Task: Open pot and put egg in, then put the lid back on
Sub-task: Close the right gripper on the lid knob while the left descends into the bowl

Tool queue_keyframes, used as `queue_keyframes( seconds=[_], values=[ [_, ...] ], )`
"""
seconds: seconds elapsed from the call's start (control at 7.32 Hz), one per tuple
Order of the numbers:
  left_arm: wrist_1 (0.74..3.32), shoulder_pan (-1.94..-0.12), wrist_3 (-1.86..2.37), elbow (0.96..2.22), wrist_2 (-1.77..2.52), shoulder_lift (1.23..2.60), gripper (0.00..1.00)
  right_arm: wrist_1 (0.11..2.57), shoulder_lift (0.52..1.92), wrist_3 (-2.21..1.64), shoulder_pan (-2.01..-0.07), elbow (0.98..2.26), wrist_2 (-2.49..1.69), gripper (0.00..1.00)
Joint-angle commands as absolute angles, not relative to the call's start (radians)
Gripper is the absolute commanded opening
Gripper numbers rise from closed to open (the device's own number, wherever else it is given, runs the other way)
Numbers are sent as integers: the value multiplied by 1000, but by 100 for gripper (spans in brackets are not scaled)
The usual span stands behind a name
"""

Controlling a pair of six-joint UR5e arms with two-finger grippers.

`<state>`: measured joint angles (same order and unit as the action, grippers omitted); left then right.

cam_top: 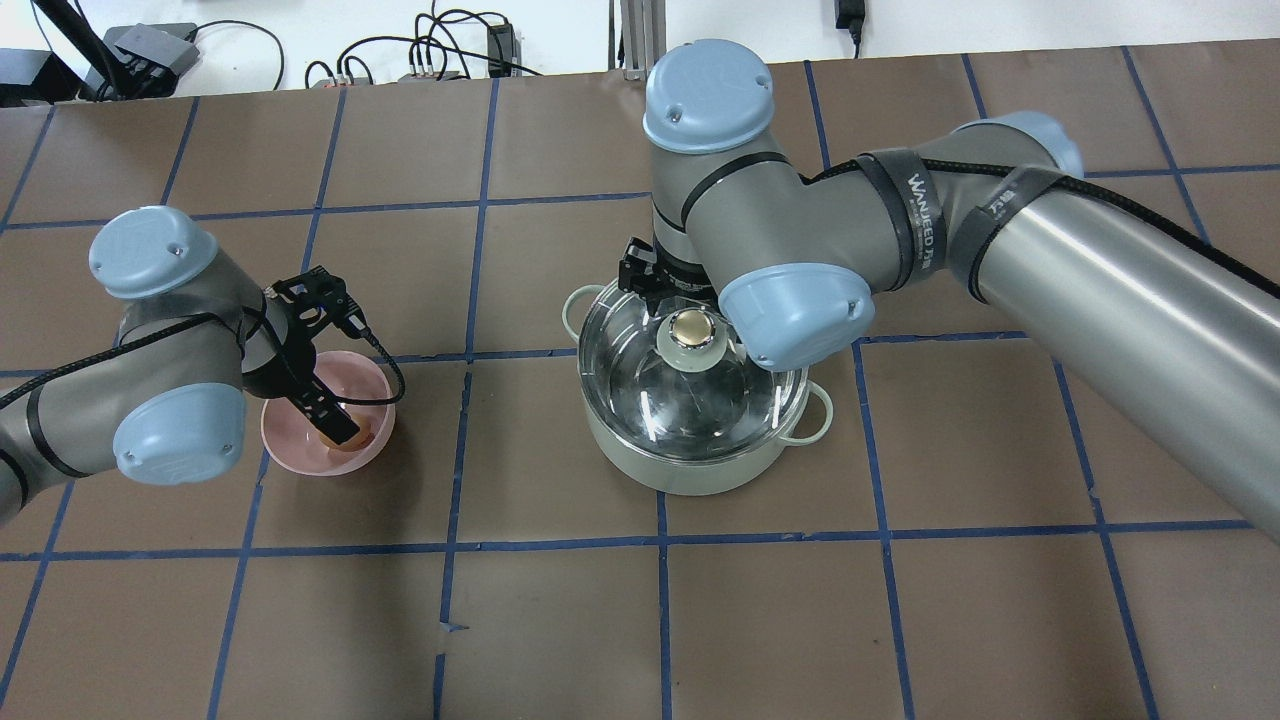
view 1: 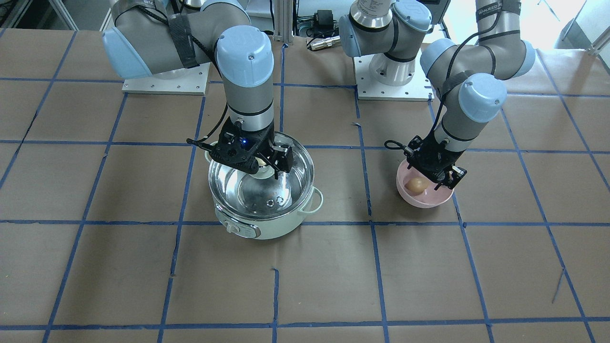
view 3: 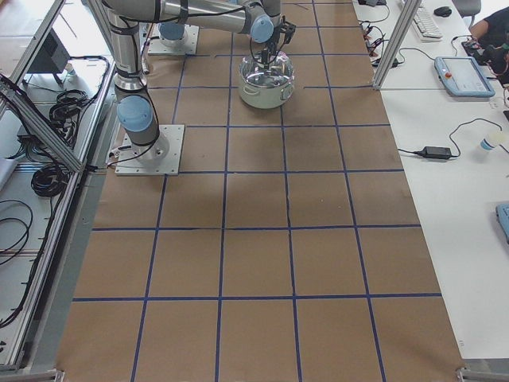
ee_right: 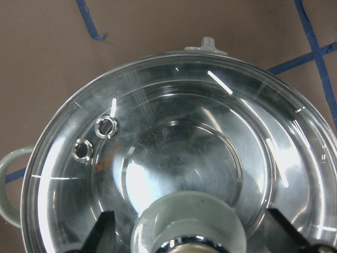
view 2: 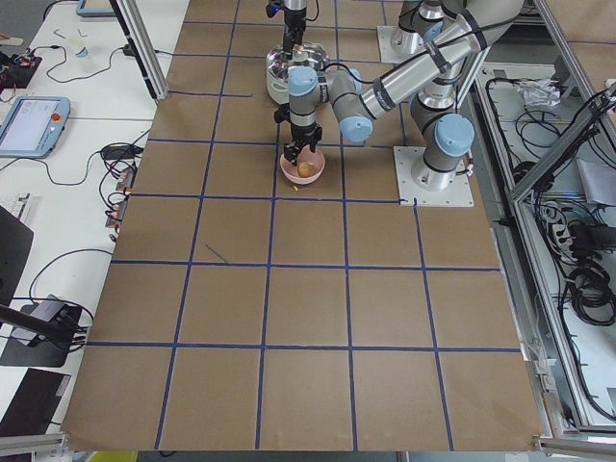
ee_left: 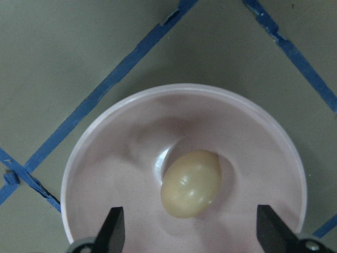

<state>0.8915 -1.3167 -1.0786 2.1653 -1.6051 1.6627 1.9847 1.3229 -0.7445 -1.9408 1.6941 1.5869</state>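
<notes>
**Egg-in-pot: basically 0% done so far**

Looking at step 1 here, nothing ticked off yet. Found the pot roughly mid-counter, well off every corner, w/ the lid still seated on its rim. Can see the right hand down around the lid's beige knob. Fingers apart, gap on both sides in the wrist cam, so not clamped on anything afaict.

Spotted the egg lying in the bottom of a pink bowl, off toward the counter's robot-left end and well apart from the pot. Got the left hand hanging just above it, fingers spread wide either side, no contact.

Left to do, imo: close on handle + lift lid, grab egg, drop into pot, re-seat lid. So pretty much everything.
</notes>
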Motion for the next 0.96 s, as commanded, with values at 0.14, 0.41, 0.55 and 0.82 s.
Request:
queue_keyframes(
  seconds=[0.14,0.41,0.55,0.82],
  values=[
    [873,-1319,-1243,2166,-1597,1666,89,1987,1322,-764,-1959,1690,1586,80],
    [868,-1319,-1328,2166,-1601,1677,90,1987,1322,-755,-1957,1689,1588,66],
    [800,-1319,-1382,2169,-1608,1712,91,1987,1322,-750,-1956,1689,1586,56],
    [792,-1321,-1408,2168,-1608,1721,92,1983,1322,-746,-1951,1686,1582,40]
  ],
)
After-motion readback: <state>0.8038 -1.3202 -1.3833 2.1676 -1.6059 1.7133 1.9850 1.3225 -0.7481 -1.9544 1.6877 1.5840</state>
